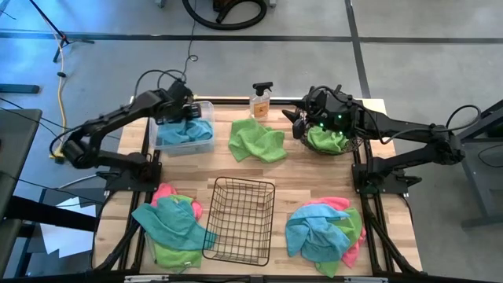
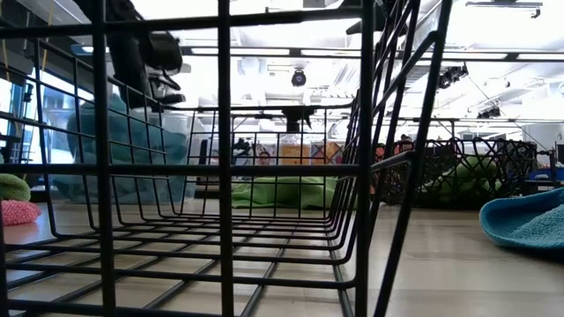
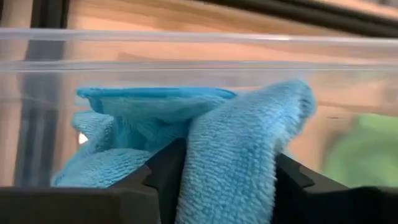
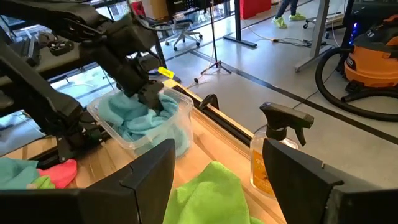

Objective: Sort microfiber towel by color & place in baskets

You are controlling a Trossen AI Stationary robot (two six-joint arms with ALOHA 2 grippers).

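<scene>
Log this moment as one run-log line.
left end effector: over clear bin, blue towel between fingers | right end effector: open above round basket

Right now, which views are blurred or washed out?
Low view: black wire-grid basket fills the foreground, ceiling lights glare white. Left wrist view: blue towel sharp, the clear bin wall behind it soft. High view evenly lit.

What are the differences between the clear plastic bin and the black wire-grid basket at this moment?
The clear plastic bin holds blue towels; the black wire-grid basket holds nothing. The bin has see-through solid walls, while the basket is open dark wire. The bin sits at the table's far side under the left hand; the basket sits at the near edge with no hand over it. Both are rectangular and upright.
</scene>
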